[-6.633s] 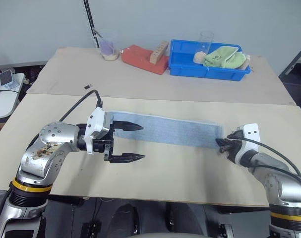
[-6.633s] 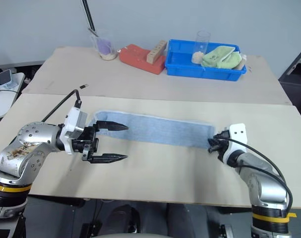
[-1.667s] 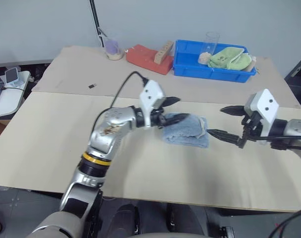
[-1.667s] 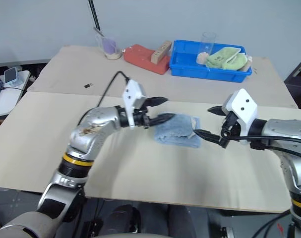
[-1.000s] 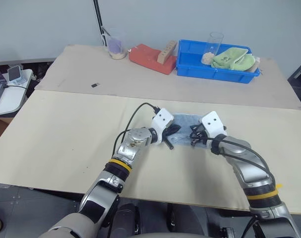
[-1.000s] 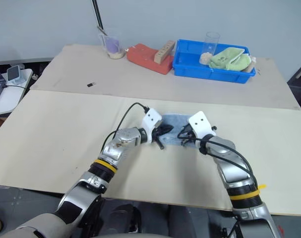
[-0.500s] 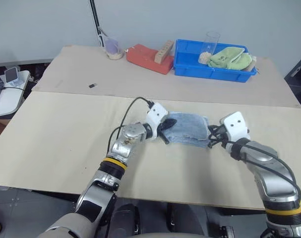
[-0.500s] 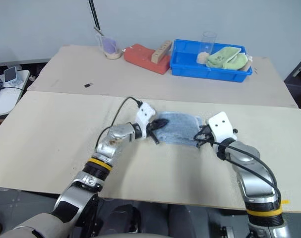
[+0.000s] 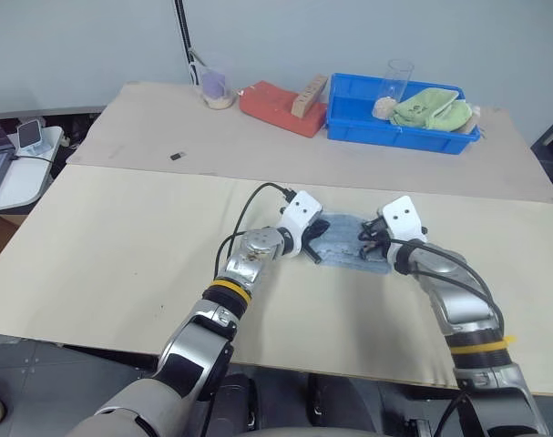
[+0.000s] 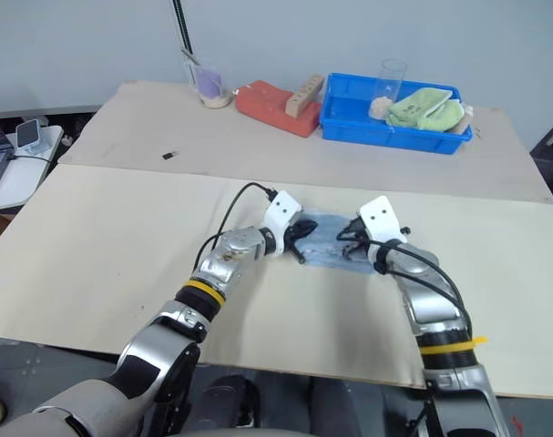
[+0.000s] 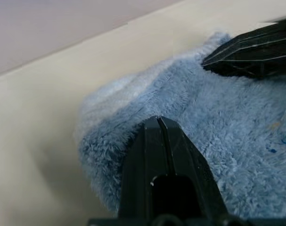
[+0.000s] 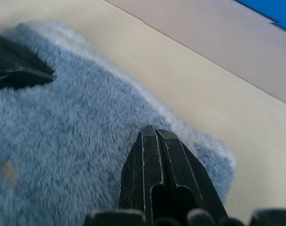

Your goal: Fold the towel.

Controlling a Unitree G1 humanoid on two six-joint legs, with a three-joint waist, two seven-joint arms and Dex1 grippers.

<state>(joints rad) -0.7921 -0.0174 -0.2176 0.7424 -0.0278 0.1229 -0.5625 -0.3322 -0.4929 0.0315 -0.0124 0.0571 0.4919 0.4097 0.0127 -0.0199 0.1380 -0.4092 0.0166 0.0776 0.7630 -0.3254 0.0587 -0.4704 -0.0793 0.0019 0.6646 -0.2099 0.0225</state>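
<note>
The towel [image 9: 345,242], light blue terry cloth, lies folded into a small thick pad in the middle of the near table. My left gripper [image 9: 313,244] rests shut on the pad's left end, its fingers [image 11: 158,141] pressed together on top of the pile with no cloth between them. My right gripper [image 9: 371,247] is shut too and lies on the pad's right end, its fingertips [image 12: 154,141] flat on the cloth. Each wrist view shows the other gripper's dark tip across the towel [image 12: 77,141].
A blue bin [image 9: 353,116] at the back right holds a light green cloth [image 9: 428,106] and a clear glass [image 9: 396,80]. A red pad with a wooden block [image 9: 281,98] and a cup [image 9: 217,85] stand beside it. A small black piece [image 9: 178,156] lies on the far table.
Half a second ago the grippers sat at the towel's outer ends with the cloth already folded. Both have since moved inward onto the pad. They are still shut.
</note>
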